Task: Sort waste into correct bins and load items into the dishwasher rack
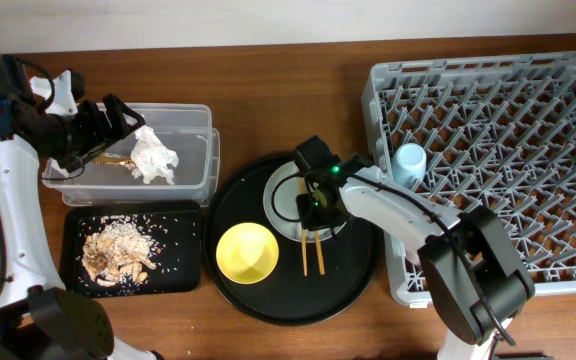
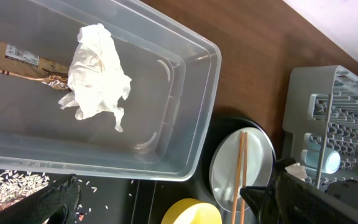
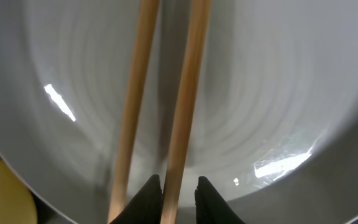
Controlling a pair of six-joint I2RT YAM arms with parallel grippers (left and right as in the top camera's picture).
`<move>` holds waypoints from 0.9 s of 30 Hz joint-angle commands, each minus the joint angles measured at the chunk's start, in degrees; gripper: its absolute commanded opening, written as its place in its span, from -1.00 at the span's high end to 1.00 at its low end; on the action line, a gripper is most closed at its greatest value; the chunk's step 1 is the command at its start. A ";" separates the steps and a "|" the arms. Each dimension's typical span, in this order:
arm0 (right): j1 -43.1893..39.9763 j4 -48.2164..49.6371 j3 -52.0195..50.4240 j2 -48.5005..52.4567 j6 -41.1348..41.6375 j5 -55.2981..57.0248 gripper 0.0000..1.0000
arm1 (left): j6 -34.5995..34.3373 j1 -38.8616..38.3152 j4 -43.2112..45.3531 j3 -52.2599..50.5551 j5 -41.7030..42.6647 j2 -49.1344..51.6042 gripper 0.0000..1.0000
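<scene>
In the overhead view the right gripper (image 1: pixel 313 205) hangs in the centre of the frame over the pale grey-white round plate (image 1: pixel 286 192). The pair of brown wooden chopsticks (image 1: pixel 311 250) lies across this plate, with its lower ends on the large round black tray (image 1: pixel 353 275), beside the yellow bowl (image 1: pixel 245 252). The large square grey plastic rack (image 1: pixel 498 170) fills the right side and holds a small light-blue cup (image 1: pixel 408 162). At the upper left the left gripper (image 1: pixel 116 128) hovers with jaws wide apart over the clear plastic rectangular tub (image 1: pixel 196 120). The left wrist view shows the crumpled white tissue (image 2: pixel 95 78) and the shiny gold wrapper strip (image 2: pixel 23 62) lying in this tub. In the right wrist view the two fingertips (image 3: pixel 151 199) stand close together around only the right stick. A small gap shows on one side, so I cannot tell if they press it. I judge the step is to lift the right chopstick for the rack. To do it well, the jaws should close and take the right stick alone. Then the lift should go straight up, so that the plate does not slide.
</scene>
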 commanded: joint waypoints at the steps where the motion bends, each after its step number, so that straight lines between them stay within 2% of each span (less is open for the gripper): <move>1: 0.31 1.01 -1.64 0.52 0.50 1.77 0.58 | -0.28 0.35 -0.07 0.20 0.15 -0.04 -0.98; 6: 0.28 1.84 -1.57 0.50 0.48 1.53 0.92 | -0.28 0.35 -0.07 0.20 0.15 -0.04 -0.99; 11: 0.11 1.79 -0.26 0.28 0.20 1.55 0.92 | -0.28 0.35 -0.07 0.20 0.15 -0.04 -0.99; 14: -2.19 -1.40 4.35 -1.86 -4.42 1.57 0.92 | -0.28 0.35 -0.07 0.20 0.15 -0.04 -0.99; 17: -7.43 -8.11 12.17 -5.25 -11.72 1.68 0.92 | -0.28 0.35 -0.07 0.20 0.15 -0.04 -0.99; 21: -18.53 -17.03 22.05 -6.73 -25.22 7.78 0.92 | -0.28 0.35 -0.07 0.20 0.15 -0.04 -0.99; 25: -28.68 -17.11 22.10 -6.36 -26.05 8.79 0.92 | -0.28 0.35 -0.07 0.20 0.15 -0.04 -0.99; 27: -32.89 -17.11 22.08 -5.18 -32.06 5.05 0.92 | -0.28 0.35 -0.07 0.20 0.15 -0.04 -0.99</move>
